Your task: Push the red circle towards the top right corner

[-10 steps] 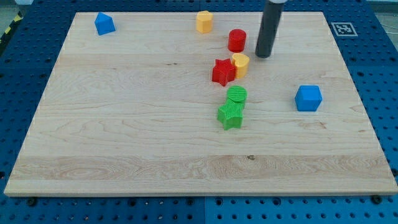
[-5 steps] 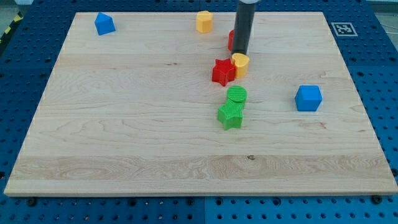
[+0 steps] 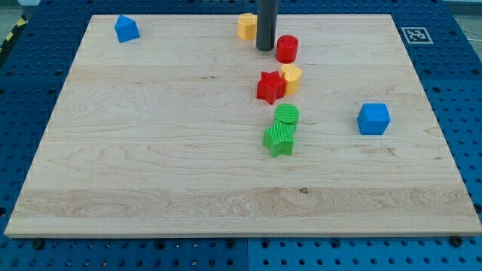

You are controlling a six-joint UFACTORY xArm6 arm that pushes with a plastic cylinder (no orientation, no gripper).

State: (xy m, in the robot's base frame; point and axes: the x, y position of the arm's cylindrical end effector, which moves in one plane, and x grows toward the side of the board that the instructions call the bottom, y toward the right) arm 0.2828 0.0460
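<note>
The red circle (image 3: 286, 49) stands upright on the wooden board (image 3: 151, 150), near the view's top, right of centre. My tip (image 3: 264, 49) rests on the board just to the left of the red circle, with a small gap between them. The rod rises straight up and out of the view's top. A yellow block (image 3: 247, 25) sits just up and left of the rod, partly hidden by it.
A red star (image 3: 269, 87) and a yellow block (image 3: 291, 77) touch each other below the red circle. A green circle (image 3: 286, 115) and green star (image 3: 279, 139) sit lower. A blue cube (image 3: 373, 118) is at right, a blue block (image 3: 126, 28) at top left.
The rod has moved from the right of the red circle, across its front, to its left side. The blocks have not moved.
</note>
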